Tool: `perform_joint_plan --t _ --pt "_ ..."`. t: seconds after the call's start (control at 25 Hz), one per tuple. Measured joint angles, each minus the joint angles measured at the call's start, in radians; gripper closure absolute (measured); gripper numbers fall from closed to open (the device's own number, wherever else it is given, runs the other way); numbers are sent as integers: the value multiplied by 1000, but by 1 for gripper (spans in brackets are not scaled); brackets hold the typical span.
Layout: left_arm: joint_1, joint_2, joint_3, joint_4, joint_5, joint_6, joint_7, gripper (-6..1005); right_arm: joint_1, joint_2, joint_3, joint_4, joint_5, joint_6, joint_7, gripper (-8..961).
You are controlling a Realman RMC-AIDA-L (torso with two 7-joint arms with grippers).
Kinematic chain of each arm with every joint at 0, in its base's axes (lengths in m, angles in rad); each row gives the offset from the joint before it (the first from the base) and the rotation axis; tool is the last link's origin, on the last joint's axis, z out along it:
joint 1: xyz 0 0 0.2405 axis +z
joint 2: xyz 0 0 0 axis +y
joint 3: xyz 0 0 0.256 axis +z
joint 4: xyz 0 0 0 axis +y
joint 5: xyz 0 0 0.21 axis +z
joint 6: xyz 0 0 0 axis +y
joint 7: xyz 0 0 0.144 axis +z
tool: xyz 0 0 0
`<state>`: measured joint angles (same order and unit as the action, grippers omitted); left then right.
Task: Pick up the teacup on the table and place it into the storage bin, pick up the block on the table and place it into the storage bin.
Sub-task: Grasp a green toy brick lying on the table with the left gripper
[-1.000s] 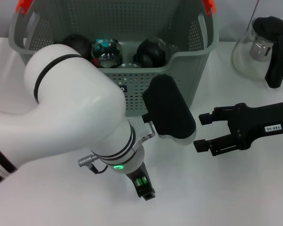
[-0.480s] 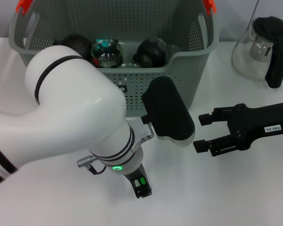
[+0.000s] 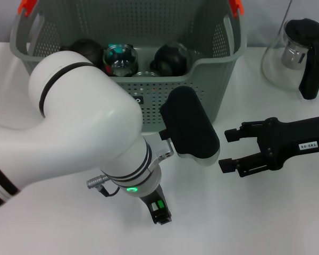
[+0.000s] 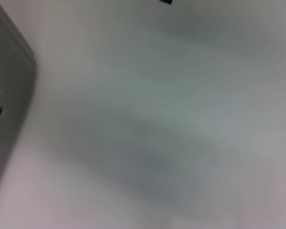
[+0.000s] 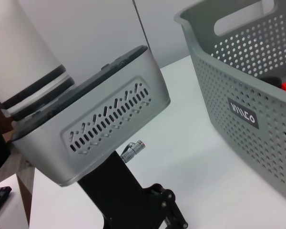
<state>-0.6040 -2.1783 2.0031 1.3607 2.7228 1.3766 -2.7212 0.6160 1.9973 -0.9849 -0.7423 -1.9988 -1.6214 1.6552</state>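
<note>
I see a plain white table (image 3: 53, 223) with a pale wall behind it. The storage bin (image 3: 212, 69) stands upright at the back, long axis running left to right, labelled front facing me, dark round items inside. A glass jug (image 3: 295, 53) sits well apart to its right. My left gripper (image 3: 158, 210) points down at a small green block on the table just before the bin; its jaws I cannot tell. My right gripper (image 3: 229, 150) hovers low nearby, jaws wide, holding nothing.

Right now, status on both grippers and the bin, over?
Right gripper open, empty, over the table right of the bin. Left gripper low at table in front of bin, fingers unclear. Bin holds several items; no teacup visible on table, but a small green block shows at the left gripper.
</note>
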Motion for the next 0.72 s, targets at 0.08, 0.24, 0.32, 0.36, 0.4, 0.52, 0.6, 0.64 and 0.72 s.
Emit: perform_joint_plan --t 0.08,0.24,0.32,0.36,0.4,0.52,0.6,0.64,0.72 --pt "-1 0 0 0 0 0 -1 529 -1 0 0 0 0 0 -1 6" --pt "-2 0 -1 -1 0 1 -3 421 -3 0 0 0 0 0 -4 6" --pt "-2 0 0 -3 1 1 -3 350 -4 0 0 1 0 0 -4 6" --pt "-2 0 0 -6 1 1 -4 348 -5 0 0 1 0 0 -4 6" --pt "-2 0 0 -9 1 0 -4 346 -6 1 0 1 0 0 -4 6" --pt "-2 0 0 -14 1 -1 -7 345 -7 2 0 1 0 0 -4 6" --pt "-2 0 0 -17 2 -3 -8 347 -7 2 0 1 0 0 -4 6" --pt "-2 0 0 -18 2 -4 -8 347 -7 3 0 1 0 0 -4 6" --pt "-2 0 0 -19 2 -5 -10 349 -7 3 0 1 0 0 -5 6"
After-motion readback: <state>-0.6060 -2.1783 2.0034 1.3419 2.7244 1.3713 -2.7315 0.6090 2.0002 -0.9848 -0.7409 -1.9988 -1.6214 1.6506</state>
